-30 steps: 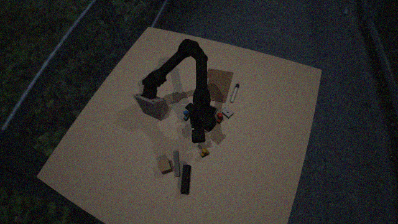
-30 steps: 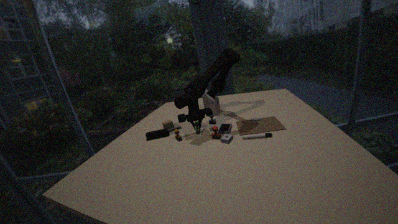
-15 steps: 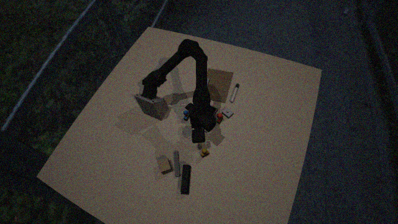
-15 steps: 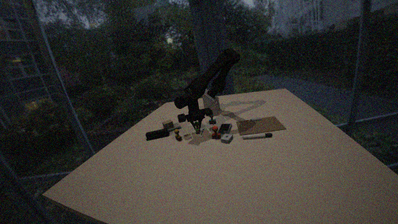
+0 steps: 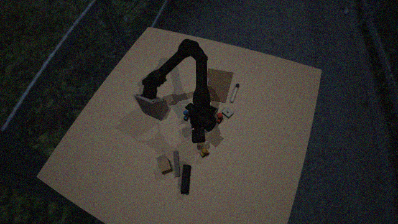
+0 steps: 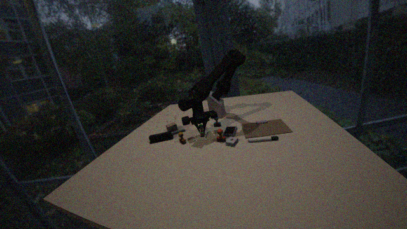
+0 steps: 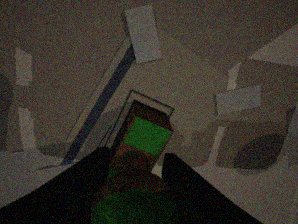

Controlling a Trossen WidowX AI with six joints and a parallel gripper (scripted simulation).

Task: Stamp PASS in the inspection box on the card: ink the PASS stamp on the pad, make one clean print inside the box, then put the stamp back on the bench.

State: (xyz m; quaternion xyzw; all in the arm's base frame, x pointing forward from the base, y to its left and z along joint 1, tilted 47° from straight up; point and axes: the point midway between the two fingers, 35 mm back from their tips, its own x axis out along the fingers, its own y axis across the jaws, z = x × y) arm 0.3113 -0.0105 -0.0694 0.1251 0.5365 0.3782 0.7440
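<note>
My gripper [image 6: 202, 134] [image 7: 136, 159] points down, shut on the green stamp. The stamp [image 7: 147, 135] has a dark red-brown body with a green patch on top and a green knob. Its base covers much of the outlined box [image 7: 152, 99]; the box's top edge and part of its left edge show beyond it in the wrist view. Whether the base touches the card is not clear. The card has a dark blue stripe [image 7: 107, 95]. The dark ink pad [image 6: 230, 131] lies to the right of the gripper in the exterior view. Any print under the stamp is hidden.
A red stamp [image 5: 219, 116] [image 6: 220, 133] and a pale square block [image 5: 227, 112] [image 6: 232, 142] stand near the pad. A blue stamp [image 5: 186, 113], yellow stamp [image 5: 204, 152], black block [image 5: 186, 179], grey bar [image 5: 176, 163], wooden block [image 5: 165, 164], marker [image 5: 234, 93] and brown board [image 5: 222, 82] surround the arm.
</note>
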